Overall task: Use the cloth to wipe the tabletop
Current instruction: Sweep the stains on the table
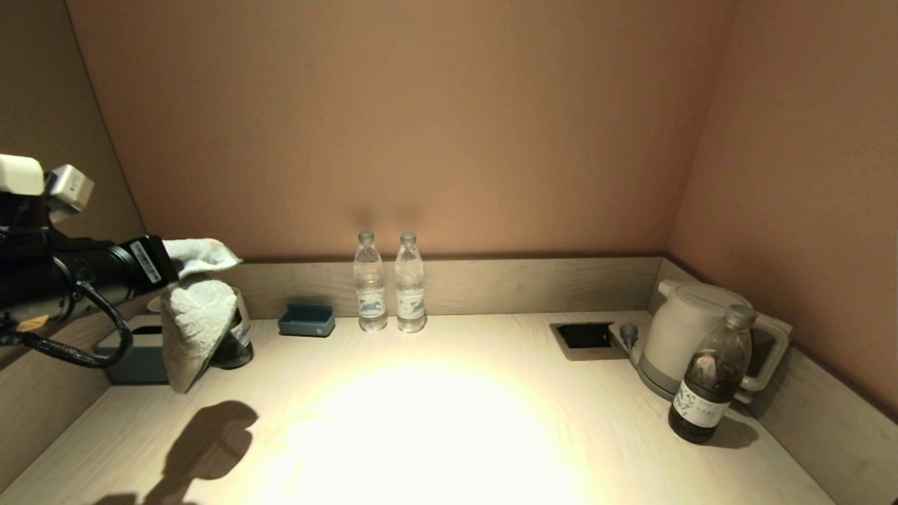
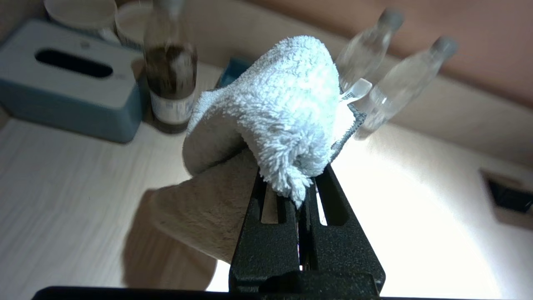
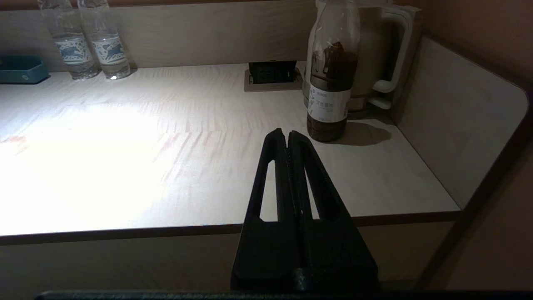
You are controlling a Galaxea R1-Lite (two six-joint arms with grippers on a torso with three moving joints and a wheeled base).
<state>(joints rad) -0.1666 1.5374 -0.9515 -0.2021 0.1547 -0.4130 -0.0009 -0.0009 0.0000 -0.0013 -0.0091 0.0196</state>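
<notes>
White terry cloth [image 1: 198,319] hangs pinched in the left gripper [image 2: 297,183], raised above the tabletop [image 1: 435,414] left of the two water bottles [image 1: 389,284] and clear of the surface. Nearer those bottles lies the bright bare middle, which I judge not yet wiped. Right of the bottles stand the kettle [image 1: 684,333] and a dark bottle [image 1: 708,379]. Nearer me, off the table's front edge, the right gripper [image 3: 287,137] waits empty, jaws pressed together.

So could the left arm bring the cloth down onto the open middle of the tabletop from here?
Probably yes. The left gripper holds the cloth above the tabletop; the water bottles stand further back.
</notes>
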